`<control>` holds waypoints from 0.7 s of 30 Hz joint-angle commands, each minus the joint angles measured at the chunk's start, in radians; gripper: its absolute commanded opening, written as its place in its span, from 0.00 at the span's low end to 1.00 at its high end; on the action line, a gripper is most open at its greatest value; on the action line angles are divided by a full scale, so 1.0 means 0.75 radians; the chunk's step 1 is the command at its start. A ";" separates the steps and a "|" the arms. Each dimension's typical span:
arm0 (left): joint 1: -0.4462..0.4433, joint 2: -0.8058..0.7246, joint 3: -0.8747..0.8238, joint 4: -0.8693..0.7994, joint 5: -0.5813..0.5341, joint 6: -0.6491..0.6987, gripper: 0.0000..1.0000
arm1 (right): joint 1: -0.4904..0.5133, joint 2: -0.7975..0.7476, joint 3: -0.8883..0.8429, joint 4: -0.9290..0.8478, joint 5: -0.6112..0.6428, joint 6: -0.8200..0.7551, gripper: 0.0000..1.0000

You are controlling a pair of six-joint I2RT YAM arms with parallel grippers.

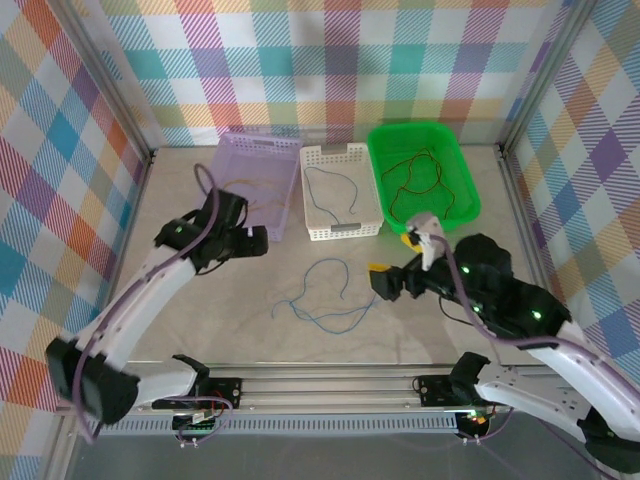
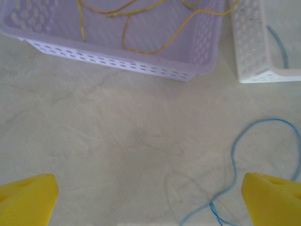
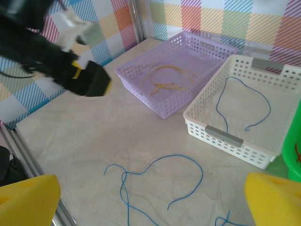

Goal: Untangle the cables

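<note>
Some blue cables (image 3: 181,156), near right tool (image 3: 151,200)

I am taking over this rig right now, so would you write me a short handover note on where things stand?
Left gripper: open, empty, well above the table in front of the purple basket.
Right gripper: open, empty, above the loose blue cables on the table.
Done: yellow cables lie in the purple basket, a single blue cable in the white basket, red-brown cables in the green basket.
Left: the loose blue cables cross one another; they probably need separating and go to the white basket.
</note>
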 commanded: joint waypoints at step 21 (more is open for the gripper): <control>0.192 0.745 0.404 0.256 0.023 0.128 0.78 | -0.001 -0.262 -0.072 -0.195 -0.032 -0.010 1.00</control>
